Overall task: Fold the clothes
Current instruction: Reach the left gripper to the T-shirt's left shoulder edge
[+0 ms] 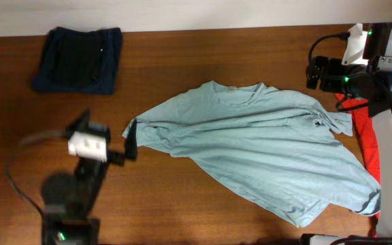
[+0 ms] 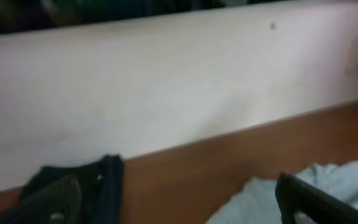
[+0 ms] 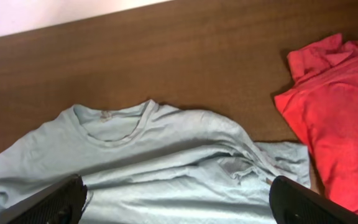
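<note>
Closest to me, my left gripper point(image 1: 131, 138) hung over the near left part of the table point(image 1: 182, 211). Its jaws were spread wide, with nothing between them but bare wood. It was near the tip of the sleeve on my left side of the pale grey-blue T-shirt point(image 1: 250, 150). I could not tell whether a finger touched the cloth. That wrist was pitched up, so its blurred view took in mostly the pale wall point(image 2: 166, 81) beyond the far edge.

The grey-blue T-shirt lay spread across the middle of the table, collar toward the far side and the label inside it showing. Its hem ran off toward the near right corner. It was wrinkled, the left sleeve bunched and the hem's corner curled over.

My right arm rose along the right edge of the table and bent back to the left at the far right. There my right gripper point(image 1: 313, 73) was held above the wood just past the shirt's other shoulder. Its jaws stood wide apart and gripped nothing. Its own camera looked down on the collar and that sleeve.

The red T-shirt point(image 3: 340, 112) lay crumpled at the right edge, just beside that sleeve and partly hidden under my right arm.

Farthest off, the dark navy garment point(image 1: 79, 60) lay as a compact bundle at the far left, well apart from the grey-blue shirt.
</note>
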